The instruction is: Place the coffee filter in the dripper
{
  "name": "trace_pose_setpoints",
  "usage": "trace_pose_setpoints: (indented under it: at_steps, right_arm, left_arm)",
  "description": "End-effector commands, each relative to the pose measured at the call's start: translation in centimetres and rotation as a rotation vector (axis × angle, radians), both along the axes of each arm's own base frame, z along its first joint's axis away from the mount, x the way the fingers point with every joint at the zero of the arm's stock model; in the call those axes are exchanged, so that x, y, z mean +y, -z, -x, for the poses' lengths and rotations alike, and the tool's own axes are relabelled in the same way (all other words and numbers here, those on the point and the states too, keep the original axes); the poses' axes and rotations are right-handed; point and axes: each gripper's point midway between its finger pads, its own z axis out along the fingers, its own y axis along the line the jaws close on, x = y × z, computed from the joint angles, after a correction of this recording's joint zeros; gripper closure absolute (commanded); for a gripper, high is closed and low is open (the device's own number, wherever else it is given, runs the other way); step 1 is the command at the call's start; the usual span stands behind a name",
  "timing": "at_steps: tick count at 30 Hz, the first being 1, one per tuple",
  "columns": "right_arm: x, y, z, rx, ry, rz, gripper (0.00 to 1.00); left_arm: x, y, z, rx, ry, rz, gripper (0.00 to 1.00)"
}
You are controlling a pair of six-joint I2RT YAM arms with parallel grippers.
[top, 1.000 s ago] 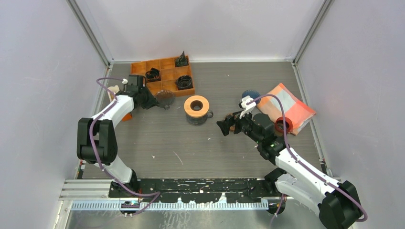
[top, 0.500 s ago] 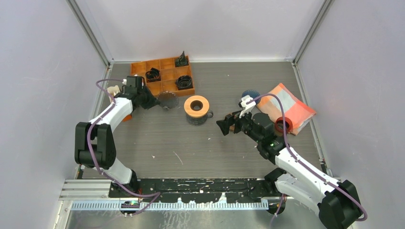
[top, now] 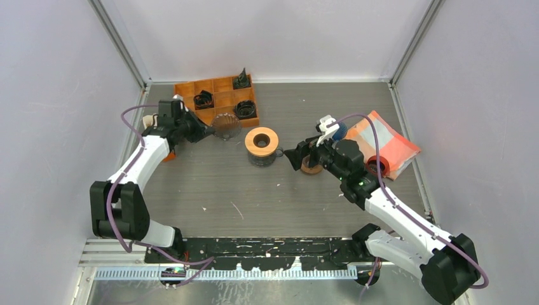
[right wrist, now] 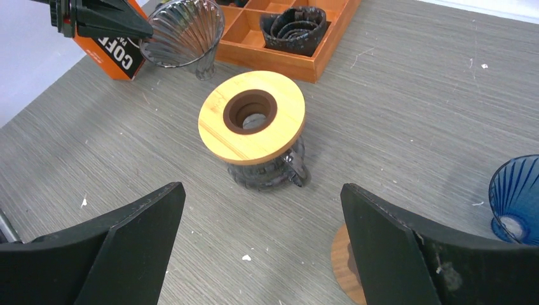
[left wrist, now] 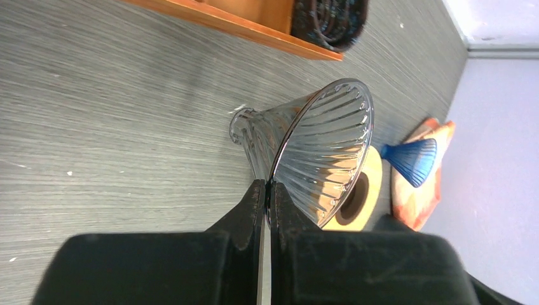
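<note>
Since 1 s ago the L gripper (top: 208, 131) has lifted the dripper (top: 227, 125), just off the tray's near edge. The R gripper (top: 293, 159) has risen a bit, uncovering more of a wooden disc (top: 310, 168).

The dripper (left wrist: 318, 159) is clear ribbed glass, held roughly upright w/ its mouth facing up. The L gripper (left wrist: 266, 187) is clamped on its rim, one finger inside and one outside. Its foot is off the table. Can't tell which item is the filter.

The carafe (right wrist: 251, 117) stands mid-table w/ a wooden collar on top. The R gripper (right wrist: 262, 190) is just near-right of it, jaws wide apart, holding nothing. The disc lies flat by its right finger.

The orange tray (top: 224, 100) sits far-left w/ black items in 3 compartments. The blue dripper (right wrist: 518, 197) is right of the carafe, w/ an orange-white bag (top: 388, 143) beyond it. An orange box (right wrist: 117, 51) is at the left edge.

The table (top: 254, 197) is grey wood-grain w/ white specks. The walls are plain pale panels w/ metal posts in the far corners.
</note>
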Motion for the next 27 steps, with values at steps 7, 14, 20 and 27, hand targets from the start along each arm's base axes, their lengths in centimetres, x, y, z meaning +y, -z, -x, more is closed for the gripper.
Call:
trace_pose_setpoints:
  at_steps: [7, 14, 20, 27]
  right_arm:
    - [0.9, -4.8, -1.5, -0.056, 0.0, -0.026, 0.0]
    - [1.3, -5.5, -2.2, -0.037, 0.007, -0.016, 0.01]
    - [1.5, -5.8, -2.8, -0.035, 0.018, -0.018, 0.01]
    - [2.0, -6.3, -3.2, -0.024, 0.01, -0.029, 0.01]
  left_arm:
    - [-3.7, -9.2, 0.6, -0.16, 0.196, 0.175, 1.0]
    - [-6.3, -10.8, 1.4, -0.166, 0.301, 0.237, 1.0]
    - [-9.0, -10.5, 1.7, -0.148, 0.377, 0.25, 1.0]
    - [-11.0, -9.3, 1.7, -0.115, 0.425, 0.248, 1.0]
